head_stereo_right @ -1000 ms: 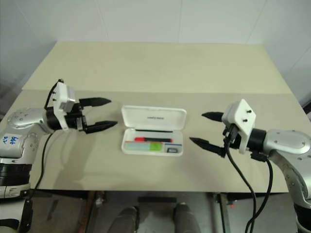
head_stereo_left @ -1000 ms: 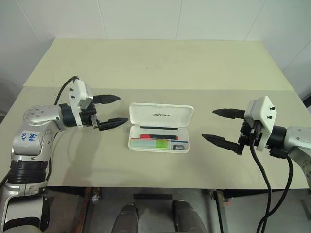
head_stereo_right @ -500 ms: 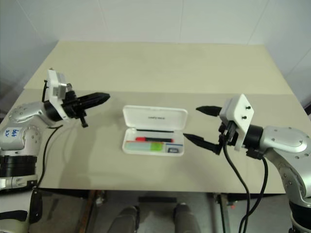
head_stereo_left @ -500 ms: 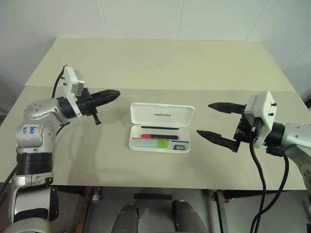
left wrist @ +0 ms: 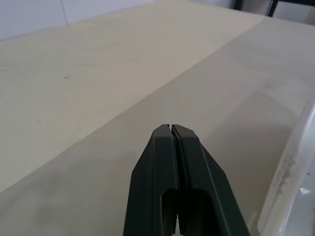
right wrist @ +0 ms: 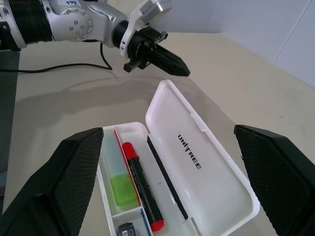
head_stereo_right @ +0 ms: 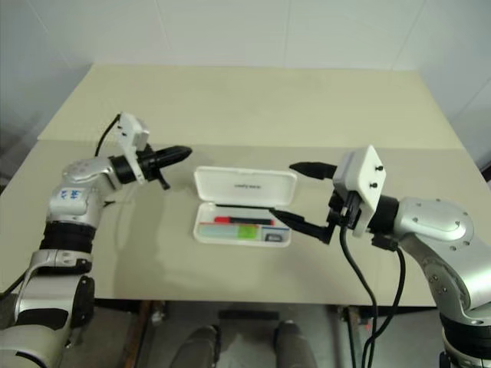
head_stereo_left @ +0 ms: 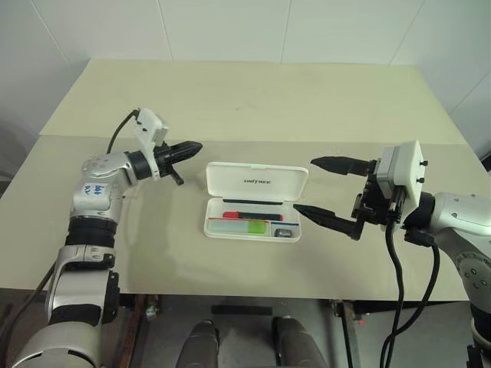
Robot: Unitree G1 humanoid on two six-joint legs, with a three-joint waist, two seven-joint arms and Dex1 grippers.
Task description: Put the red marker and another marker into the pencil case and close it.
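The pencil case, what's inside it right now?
The pencil case lies open, holding the red marker, the light-green marker and a small dark item in a corner compartment. Nothing covers them.

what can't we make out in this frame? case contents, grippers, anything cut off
- Pencil case, left wrist view: cut off at the picture's edge, contents hidden.
- Small dark item in the case's corner compartment: cut by the right wrist view's edge, too small in the eye views to identify.
- Right gripper fingers: partly out of frame in the right wrist view.
- Green marker: markings too small to read.
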